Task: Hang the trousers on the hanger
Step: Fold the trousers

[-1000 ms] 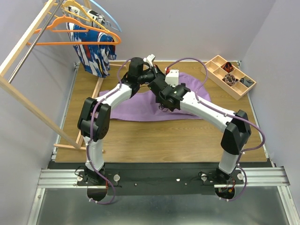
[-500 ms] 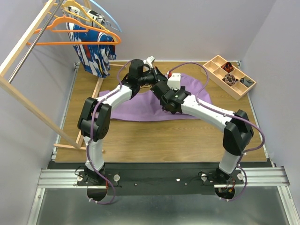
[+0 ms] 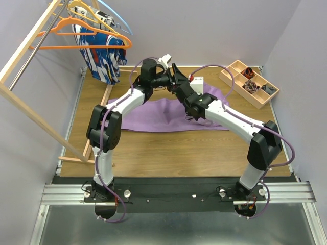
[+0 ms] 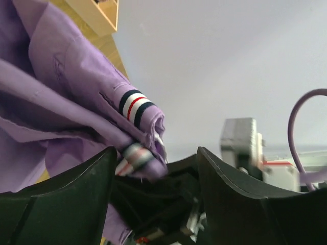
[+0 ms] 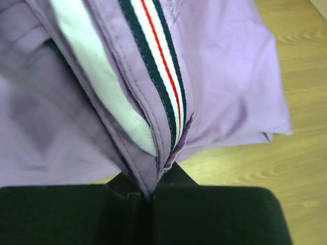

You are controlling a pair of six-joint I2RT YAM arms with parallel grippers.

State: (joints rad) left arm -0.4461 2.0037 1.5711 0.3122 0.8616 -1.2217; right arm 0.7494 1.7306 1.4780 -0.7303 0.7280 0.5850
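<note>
The lilac trousers (image 3: pixel 148 116) lie spread across the middle of the table, with the waistband end lifted between the two arms. My right gripper (image 3: pixel 180 86) is shut on that striped waistband edge, and the fabric (image 5: pixel 230 76) runs straight into its closed jaws (image 5: pixel 148 191). My left gripper (image 3: pixel 168 77) sits right beside it, open. Its fingers (image 4: pixel 76 194) stand wide apart, and a fold of the trousers (image 4: pixel 66 76) rests against the left one. The bright orange hanger (image 3: pixel 82 38) hangs on the rack at the far left, well away from both grippers.
A wooden rack (image 3: pixel 30 46) leans along the left side, carrying a blue, white and red patterned garment (image 3: pixel 99 56), a paler yellow hanger (image 3: pixel 82 7) and a light blue hanger (image 3: pixel 120 20). A wooden compartment tray (image 3: pixel 250 84) sits at the back right.
The right gripper has closed onto the trousers' waistband and the left gripper has opened off it. The right gripper has shifted to the right and slightly down.
</note>
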